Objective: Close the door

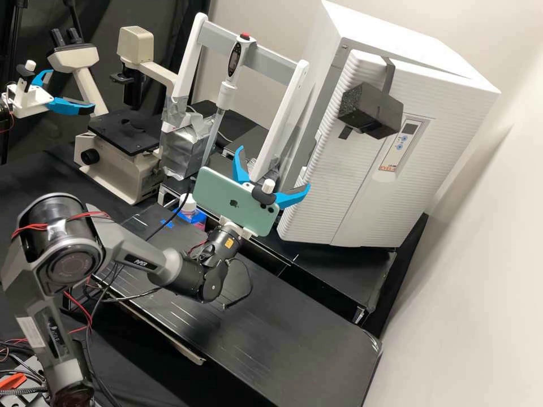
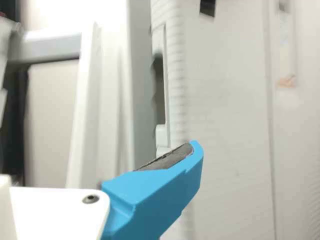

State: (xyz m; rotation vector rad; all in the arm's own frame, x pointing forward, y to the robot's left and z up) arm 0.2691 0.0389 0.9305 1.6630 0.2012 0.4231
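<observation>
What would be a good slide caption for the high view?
Open blue-fingered claw near the ribbed edge of a white door, with a microscope in the background.

Some of the gripper's [image 1: 275,167] white mount is hidden behind the green phone [image 1: 232,198], as is part of the bottle [image 1: 194,217] by the bench's [image 1: 283,339] far edge. The black block [image 1: 370,110] covers a patch of the cabinet door [image 1: 362,186], and the small lettering on the control panel [image 1: 400,146] can't be made out. The high view's edges cut off the second arm [image 1: 5,116] and the bench's near edge; in the wrist view the door is blurred and cut off too
</observation>
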